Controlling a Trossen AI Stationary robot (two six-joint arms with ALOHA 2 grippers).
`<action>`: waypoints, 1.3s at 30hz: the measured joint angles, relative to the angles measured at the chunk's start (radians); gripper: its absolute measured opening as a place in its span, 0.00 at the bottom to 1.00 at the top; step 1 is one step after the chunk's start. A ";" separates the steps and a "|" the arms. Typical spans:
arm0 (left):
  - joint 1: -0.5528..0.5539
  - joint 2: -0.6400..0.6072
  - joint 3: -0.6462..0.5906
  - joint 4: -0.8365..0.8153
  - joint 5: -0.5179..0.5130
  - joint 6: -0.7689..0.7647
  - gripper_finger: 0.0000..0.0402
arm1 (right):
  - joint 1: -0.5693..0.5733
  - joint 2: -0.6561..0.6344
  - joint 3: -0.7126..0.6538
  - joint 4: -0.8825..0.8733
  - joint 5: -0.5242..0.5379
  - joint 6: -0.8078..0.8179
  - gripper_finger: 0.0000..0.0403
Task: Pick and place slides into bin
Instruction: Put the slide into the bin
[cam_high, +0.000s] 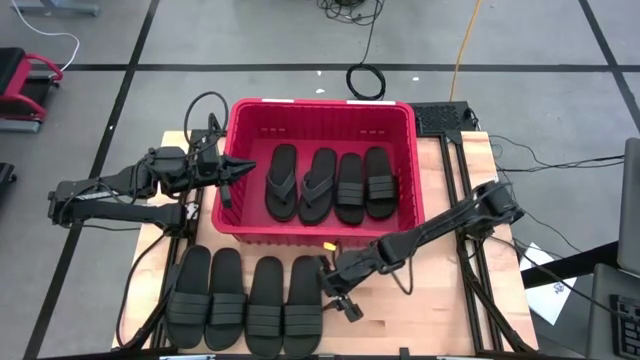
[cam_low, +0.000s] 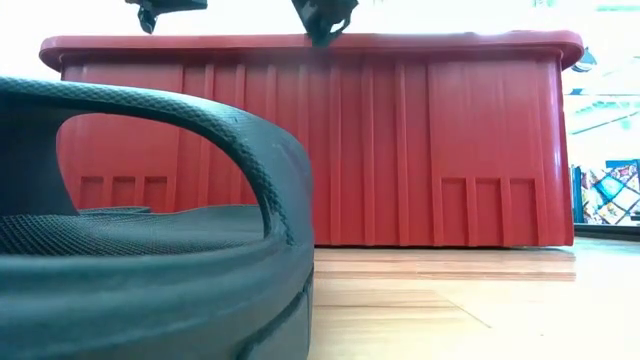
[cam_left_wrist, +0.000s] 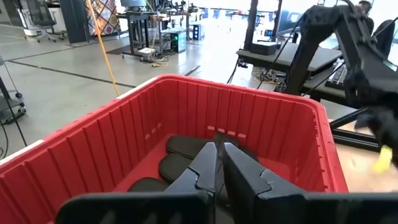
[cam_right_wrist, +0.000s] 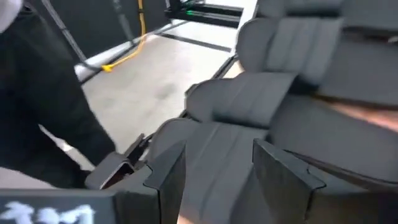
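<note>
Nearest edge of the worktop (cam_high: 420, 320): four black band-strap slides (cam_high: 247, 303) in a row, side by side, soles down. Right tool (cam_high: 327, 272) just beside the rightmost of the row, low over its strap end; fingers (cam_right_wrist: 283, 174) partly open, nothing between them, a ribbed strap directly ahead in the right wrist view. Beyond the row, touching distance off: red bin (cam_high: 405, 215), upright, long wall toward the row. Inside, four more slides abreast on the floor of the bin: two thong-style (cam_high: 300, 182) at left, two band-strap (cam_high: 364, 183) at right. Left tool (cam_high: 238, 169) over the bin's left rim, pointing inward; fingers (cam_left_wrist: 245, 171) nearly together, only a slit between, holding nothing.
</note>
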 joint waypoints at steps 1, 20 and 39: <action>0.000 0.000 0.000 0.000 0.000 -0.002 0.06 | 0.001 0.017 0.000 0.018 -0.013 0.012 0.44; 0.000 0.000 0.000 0.001 0.003 -0.074 0.06 | -0.035 0.186 0.000 0.137 -0.027 0.268 0.44; 0.000 0.000 0.000 0.001 0.034 -0.067 0.06 | 0.006 0.291 0.000 0.280 -0.089 0.350 0.33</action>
